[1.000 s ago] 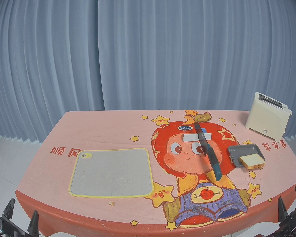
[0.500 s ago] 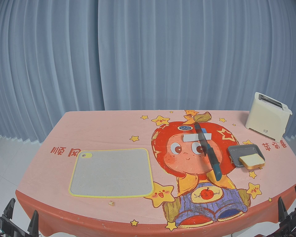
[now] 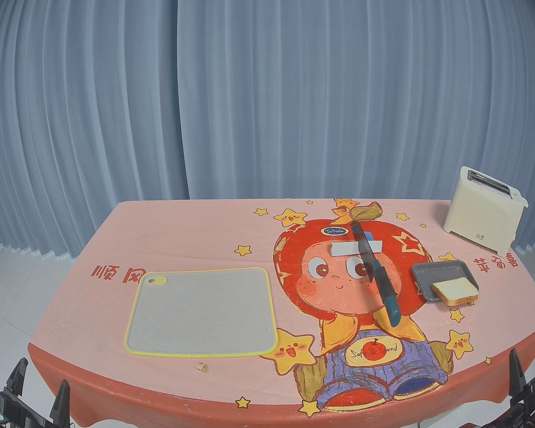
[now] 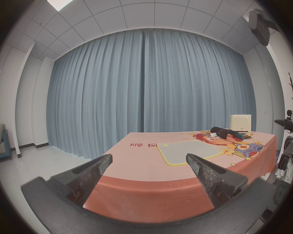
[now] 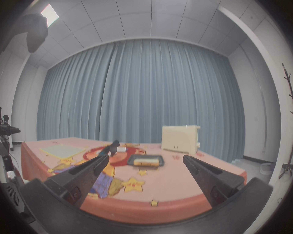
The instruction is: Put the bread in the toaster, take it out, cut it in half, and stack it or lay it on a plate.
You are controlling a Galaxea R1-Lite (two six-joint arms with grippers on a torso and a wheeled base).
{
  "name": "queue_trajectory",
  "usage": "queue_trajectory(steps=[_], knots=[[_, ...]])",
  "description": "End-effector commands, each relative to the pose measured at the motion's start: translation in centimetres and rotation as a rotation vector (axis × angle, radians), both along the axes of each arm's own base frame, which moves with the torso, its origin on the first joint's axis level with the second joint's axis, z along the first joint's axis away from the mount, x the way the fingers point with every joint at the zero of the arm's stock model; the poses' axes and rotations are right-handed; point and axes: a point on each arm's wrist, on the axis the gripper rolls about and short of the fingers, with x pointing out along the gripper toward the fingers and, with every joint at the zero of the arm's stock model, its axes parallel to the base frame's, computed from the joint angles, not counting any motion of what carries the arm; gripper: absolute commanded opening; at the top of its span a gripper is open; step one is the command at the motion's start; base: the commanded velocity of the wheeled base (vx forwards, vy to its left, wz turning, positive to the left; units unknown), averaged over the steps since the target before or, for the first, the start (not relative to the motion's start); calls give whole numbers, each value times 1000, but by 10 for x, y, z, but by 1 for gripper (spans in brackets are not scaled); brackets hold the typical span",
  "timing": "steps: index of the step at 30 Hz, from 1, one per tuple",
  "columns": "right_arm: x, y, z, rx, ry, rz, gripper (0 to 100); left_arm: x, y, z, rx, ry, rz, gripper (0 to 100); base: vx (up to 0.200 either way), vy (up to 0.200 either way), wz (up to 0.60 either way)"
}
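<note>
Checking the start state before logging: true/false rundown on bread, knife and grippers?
1. The bread lies on the grey tray, near the toaster. True.
2. The knife lies between the cutting board and the tray. True.
3. The knife rests on the board. False: it lies well apart from it.
4. The left gripper and the right gripper both have open fingers. True.
5. The right gripper holds the bread. False: it is empty, at the table's near edge.

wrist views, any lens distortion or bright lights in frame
Left wrist view: fisheye bows the white tiled ceiling, corners go dark, a lit rectangular ceiling panel glows at the edge. Right wrist view: same bowing, a bright ceiling panel too.
</note>
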Motion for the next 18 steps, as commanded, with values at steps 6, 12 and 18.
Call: queue_trajectory(steps=[6,12,18], knots=[[-1,0,3,-36,-77,-4,100,0,0,-5,0,2,2,100,0,0,0],[-1,0,4,-34,-77,8,100,0,0,-5,0,1,2,100,0,0,0],[-2,2,5,23,-77,95,100,0,0,-5,0,1,2,100,0,0,0]])
